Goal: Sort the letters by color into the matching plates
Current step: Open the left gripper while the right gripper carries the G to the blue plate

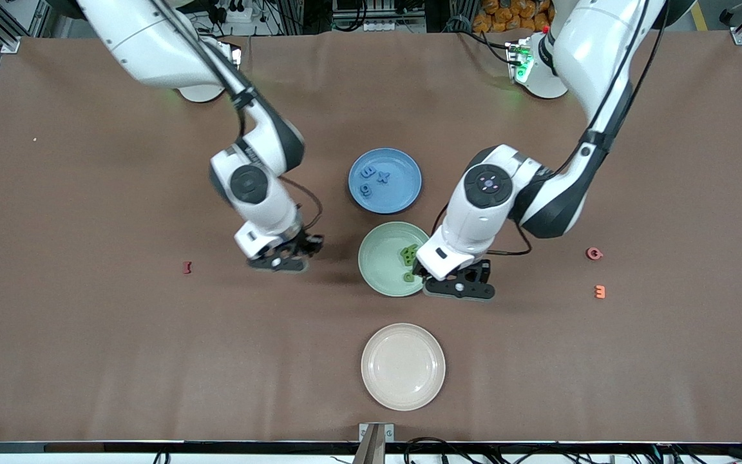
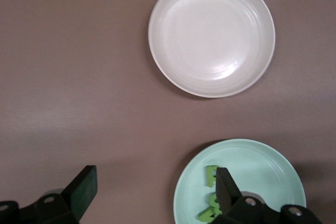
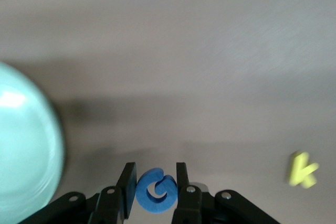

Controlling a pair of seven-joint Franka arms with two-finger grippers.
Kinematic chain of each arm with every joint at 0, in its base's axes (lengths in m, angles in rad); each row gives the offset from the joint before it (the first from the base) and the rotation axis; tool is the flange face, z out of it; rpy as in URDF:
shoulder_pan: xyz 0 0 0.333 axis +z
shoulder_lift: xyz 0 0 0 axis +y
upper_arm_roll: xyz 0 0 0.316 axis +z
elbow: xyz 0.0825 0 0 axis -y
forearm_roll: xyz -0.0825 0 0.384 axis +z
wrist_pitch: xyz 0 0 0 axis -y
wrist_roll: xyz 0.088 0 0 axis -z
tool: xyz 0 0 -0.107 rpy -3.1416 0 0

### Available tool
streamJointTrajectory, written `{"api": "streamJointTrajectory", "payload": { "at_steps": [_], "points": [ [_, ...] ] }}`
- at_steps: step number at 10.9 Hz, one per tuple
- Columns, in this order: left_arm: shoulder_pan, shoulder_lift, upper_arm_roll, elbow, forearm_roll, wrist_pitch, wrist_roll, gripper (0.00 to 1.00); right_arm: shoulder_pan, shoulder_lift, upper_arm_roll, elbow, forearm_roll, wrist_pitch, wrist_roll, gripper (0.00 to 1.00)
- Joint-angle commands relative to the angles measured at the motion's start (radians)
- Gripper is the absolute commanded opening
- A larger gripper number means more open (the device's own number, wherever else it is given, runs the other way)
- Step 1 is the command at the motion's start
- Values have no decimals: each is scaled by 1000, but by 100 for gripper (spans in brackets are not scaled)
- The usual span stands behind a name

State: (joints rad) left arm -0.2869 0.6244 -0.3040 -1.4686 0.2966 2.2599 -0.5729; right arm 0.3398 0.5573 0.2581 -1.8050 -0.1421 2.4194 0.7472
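Right hand [image 3: 153, 190] pinches a blue letter [image 3: 155, 189] between its fingers above the desk [image 1: 87, 335] — left hand [image 2: 152, 190], jaws wide and empty, hovers over the green plate's [image 2: 262, 161] edge.

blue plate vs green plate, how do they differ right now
The blue plate holds three blue letters; the green plate holds green letters. The blue plate lies farther from the front camera. The open left hand hangs over the green plate's edge. Both are round, shallow and alike in size.
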Motion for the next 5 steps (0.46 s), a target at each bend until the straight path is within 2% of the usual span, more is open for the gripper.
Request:
{"api": "streamJointTrajectory", "payload": {
  "at_steps": [1, 5],
  "points": [
    [72, -125, -14, -33, 19, -83, 24, 100, 144, -2, -10, 6, 9, -11, 82, 27],
    [141, -241, -20, -33, 10, -189, 68, 100, 300, 50, -10, 47, 9, -11, 181, 27]
  ]
}}
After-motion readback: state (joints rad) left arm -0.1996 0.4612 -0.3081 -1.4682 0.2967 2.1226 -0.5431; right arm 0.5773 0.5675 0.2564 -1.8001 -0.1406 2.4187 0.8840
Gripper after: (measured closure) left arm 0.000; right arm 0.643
